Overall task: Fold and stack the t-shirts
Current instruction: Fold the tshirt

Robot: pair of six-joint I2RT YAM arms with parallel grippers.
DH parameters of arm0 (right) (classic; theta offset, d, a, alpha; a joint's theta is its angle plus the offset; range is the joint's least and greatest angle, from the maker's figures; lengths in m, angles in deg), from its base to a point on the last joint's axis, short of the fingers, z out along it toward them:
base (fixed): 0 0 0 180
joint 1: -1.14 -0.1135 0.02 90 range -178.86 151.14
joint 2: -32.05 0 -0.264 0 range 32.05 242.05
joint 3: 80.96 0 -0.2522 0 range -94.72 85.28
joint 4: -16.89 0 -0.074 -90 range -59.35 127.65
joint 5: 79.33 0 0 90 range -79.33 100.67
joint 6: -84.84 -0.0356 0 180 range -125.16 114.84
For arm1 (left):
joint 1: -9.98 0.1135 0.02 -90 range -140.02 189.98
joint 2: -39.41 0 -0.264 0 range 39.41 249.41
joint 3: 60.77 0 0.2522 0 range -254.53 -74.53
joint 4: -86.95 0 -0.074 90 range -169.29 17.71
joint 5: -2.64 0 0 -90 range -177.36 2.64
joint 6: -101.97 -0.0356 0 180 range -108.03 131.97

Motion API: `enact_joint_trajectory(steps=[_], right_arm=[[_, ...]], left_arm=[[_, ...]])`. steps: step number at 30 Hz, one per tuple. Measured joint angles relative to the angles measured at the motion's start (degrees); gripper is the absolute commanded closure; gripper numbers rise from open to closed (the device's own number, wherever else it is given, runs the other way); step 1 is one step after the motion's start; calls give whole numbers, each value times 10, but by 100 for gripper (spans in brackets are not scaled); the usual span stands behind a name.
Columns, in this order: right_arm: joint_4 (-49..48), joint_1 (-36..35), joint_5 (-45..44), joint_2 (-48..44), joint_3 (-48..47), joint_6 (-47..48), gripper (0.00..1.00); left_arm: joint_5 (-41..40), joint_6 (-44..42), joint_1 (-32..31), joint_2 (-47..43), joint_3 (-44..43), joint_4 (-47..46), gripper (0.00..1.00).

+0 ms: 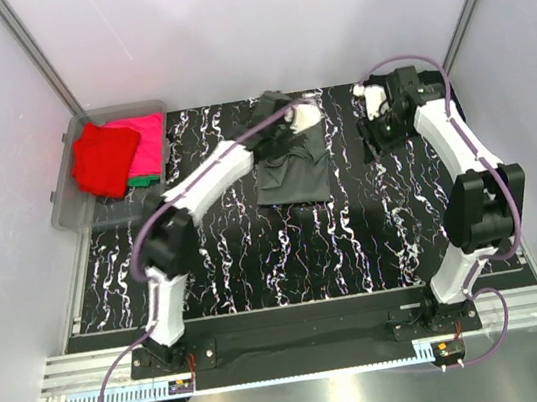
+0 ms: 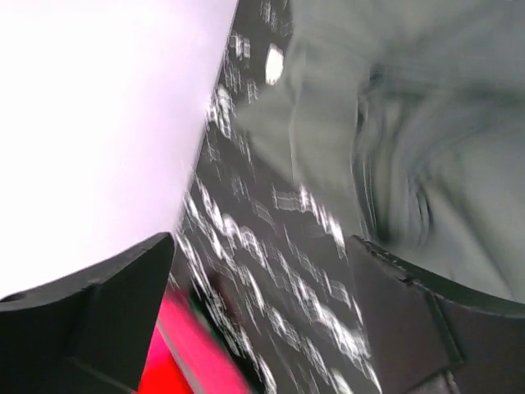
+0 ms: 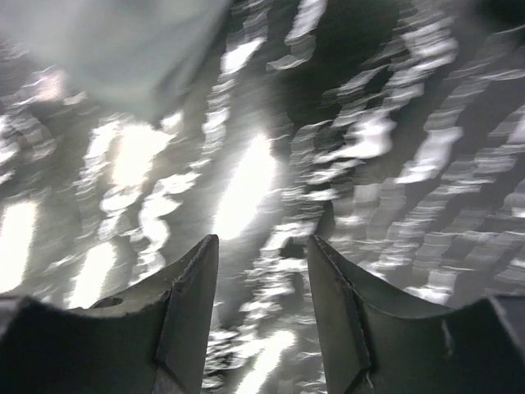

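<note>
A dark grey t-shirt (image 1: pixel 291 173) lies rumpled on the black marbled table (image 1: pixel 256 253), at the back centre. My left gripper (image 1: pixel 274 110) hovers at the shirt's far edge. In the left wrist view the left gripper (image 2: pixel 258 271) is open and holds nothing, with the grey cloth (image 2: pixel 426 148) off to its right. Red (image 1: pixel 102 157), pink (image 1: pixel 146 143) and green (image 1: pixel 147 180) t-shirts lie in the bin at the far left. My right gripper (image 1: pixel 380 131) is at the back right. In its own view the right gripper (image 3: pixel 262 246) stands open over bare table, with grey cloth (image 3: pixel 123 41) beyond it.
A clear plastic bin (image 1: pixel 71 200) stands at the table's far left corner. White walls close in the back and both sides. A blurred red and pink patch (image 2: pixel 189 353) shows low in the left wrist view.
</note>
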Motion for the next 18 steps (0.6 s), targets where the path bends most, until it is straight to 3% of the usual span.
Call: enact_joint_trajectory(steps=[4,7,9,13,18], right_arm=[[5,0,124,-2,73,-52,46],[4,0,202,22,108,-89,48],[3,0,238,48,115,-108,48],[-4,0,290,107,111,-135,48],[-6,-2,311,161,80,-149,48]], left_arm=[[44,125,28,-125,64,107,7],[147,228,71,-193,91,174,18],[220,283,102,-210,127,201,19],[324,347,133,-161,183,247,20],[441,382,138,-63,188,286,22]])
